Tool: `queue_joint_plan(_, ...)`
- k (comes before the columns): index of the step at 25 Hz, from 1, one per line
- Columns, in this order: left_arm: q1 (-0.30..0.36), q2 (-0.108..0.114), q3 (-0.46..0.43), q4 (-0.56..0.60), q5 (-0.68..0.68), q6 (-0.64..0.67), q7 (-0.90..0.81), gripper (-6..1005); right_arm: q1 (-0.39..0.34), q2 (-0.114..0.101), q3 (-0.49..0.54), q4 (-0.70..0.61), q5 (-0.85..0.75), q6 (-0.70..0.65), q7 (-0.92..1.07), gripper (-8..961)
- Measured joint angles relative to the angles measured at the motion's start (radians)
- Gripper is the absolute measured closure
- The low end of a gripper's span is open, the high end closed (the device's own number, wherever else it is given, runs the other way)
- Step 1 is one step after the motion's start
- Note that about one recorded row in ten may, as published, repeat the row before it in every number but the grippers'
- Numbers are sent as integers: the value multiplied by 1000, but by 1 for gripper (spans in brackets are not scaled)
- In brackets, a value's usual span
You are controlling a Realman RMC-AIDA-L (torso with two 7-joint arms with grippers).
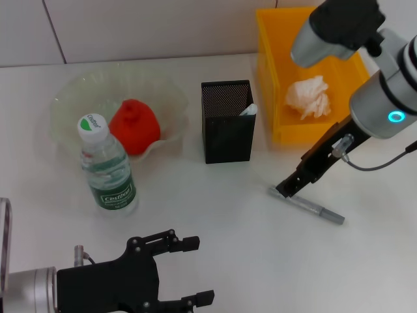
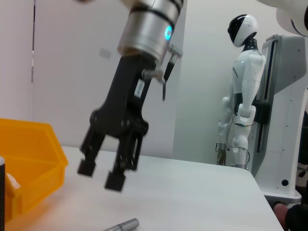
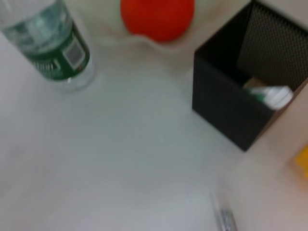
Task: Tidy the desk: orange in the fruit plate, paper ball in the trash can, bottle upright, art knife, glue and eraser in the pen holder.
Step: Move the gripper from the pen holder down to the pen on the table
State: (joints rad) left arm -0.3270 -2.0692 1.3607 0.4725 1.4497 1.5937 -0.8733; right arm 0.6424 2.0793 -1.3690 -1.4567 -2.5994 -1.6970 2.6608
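Step in hand, as judged: pickup of the slim grey metal art knife (image 1: 307,207), lying flat on the white desk (image 1: 228,215) between the black mesh pen holder (image 1: 227,121) and the desk's near right edge. The right gripper (image 1: 285,191) is poised just over the knife's end nearest the holder, fingers parted, nothing held. A grasp nearer mid-length is advised, fingers set across the long axis, so the knife hangs level. The long axis is seen running diagonally, from the holder side toward the near right. The left gripper (image 1: 189,274) is parked low at the near edge, open and empty.
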Motion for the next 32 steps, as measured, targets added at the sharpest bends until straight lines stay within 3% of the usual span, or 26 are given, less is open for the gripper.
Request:
queue_joint_plan(8,0,0,1,3,0,2,-1,213,52,-1,-14,187,-64,86,-46,142)
queue_joint_plan(16,-1,0,2,2,0,3,1,212,87,-1,-54,269,-80,118,-77,141)
queue_joint_plan(18,-1,0,1,2,0,3,1,212,96,0,-78,286,-96,133,-92,213)
queue_joint_plan(32,3,0,1,-2,0,3,1,212,120,3,-93,342,-96,177,-108,232)
